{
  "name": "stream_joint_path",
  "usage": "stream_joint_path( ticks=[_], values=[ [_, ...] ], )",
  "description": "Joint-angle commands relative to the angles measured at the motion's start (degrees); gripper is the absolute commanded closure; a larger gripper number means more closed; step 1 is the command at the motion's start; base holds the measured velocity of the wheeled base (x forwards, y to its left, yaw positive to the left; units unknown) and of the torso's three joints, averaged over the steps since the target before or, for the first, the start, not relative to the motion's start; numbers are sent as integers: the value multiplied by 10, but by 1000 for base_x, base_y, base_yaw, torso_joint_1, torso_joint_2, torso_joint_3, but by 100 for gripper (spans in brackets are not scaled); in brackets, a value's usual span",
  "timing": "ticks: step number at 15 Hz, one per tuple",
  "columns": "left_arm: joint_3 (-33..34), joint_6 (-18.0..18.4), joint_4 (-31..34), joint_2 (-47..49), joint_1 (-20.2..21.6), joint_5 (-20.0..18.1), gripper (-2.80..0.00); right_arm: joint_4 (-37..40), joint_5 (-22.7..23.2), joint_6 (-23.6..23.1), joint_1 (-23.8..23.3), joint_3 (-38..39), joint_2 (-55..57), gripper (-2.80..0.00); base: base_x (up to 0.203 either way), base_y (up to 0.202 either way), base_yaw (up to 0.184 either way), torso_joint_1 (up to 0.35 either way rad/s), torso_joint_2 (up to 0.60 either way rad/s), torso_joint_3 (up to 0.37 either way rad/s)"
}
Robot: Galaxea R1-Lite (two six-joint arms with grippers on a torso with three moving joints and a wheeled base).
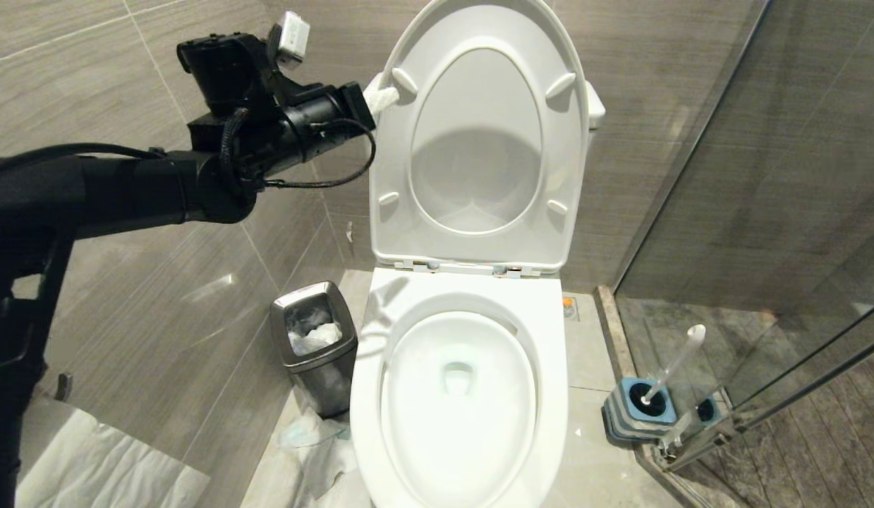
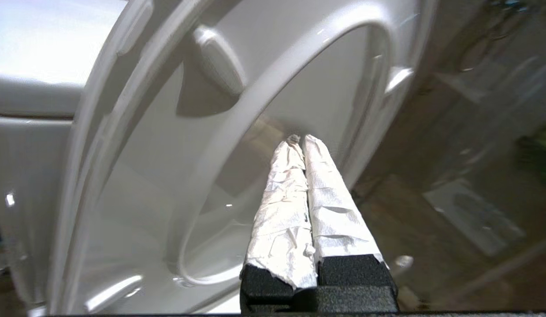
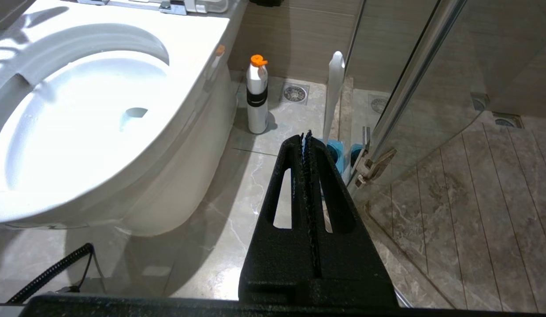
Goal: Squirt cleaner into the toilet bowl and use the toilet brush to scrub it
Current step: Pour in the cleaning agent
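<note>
- White ceramic toilet bowl (image 1: 458,395) centre, seat and lid raised, water faintly turquoise.
- Left pincer (image 1: 381,99), paper-wrapped tips pressed together, at the lid's far-left edge.
- Right pincer (image 3: 307,138) pressed together, low.
- Toilet brush (image 1: 673,363) in its blue-topped holder (image 1: 638,413), right floor.

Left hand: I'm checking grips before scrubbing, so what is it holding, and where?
Nothing. The left hand is shut empty beside the raised seat; the brush stands in its holder.

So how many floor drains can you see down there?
2. One round drain sits by the wall behind the white bottle; one more is past the glass, farther in. Others may be hidden.
</note>
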Motion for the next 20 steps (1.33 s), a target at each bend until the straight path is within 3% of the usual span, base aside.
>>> stream_joint_path(
  ticks=[1,5,12,17,20],
  values=[
    [-4,26,-9,29,-18,43,0,0,0,0,0,1,0,0,0,0,0,0,0,0],
    [-4,35,-22,45,-17,110,0,0,0,0,0,1,0,0,0,0,0,0,0,0],
    [-4,58,-18,33,-13,116,0,0,0,0,0,1,0,0,0,0,0,0,0,0],
    [-4,111,-19,31,-24,112,0,0,0,0,0,1,0,0,0,0,0,0,0,0],
    [-4,170,-31,42,-20,113,0,0,0,0,0,1,0,0,0,0,0,0,0,0]
  ],
)
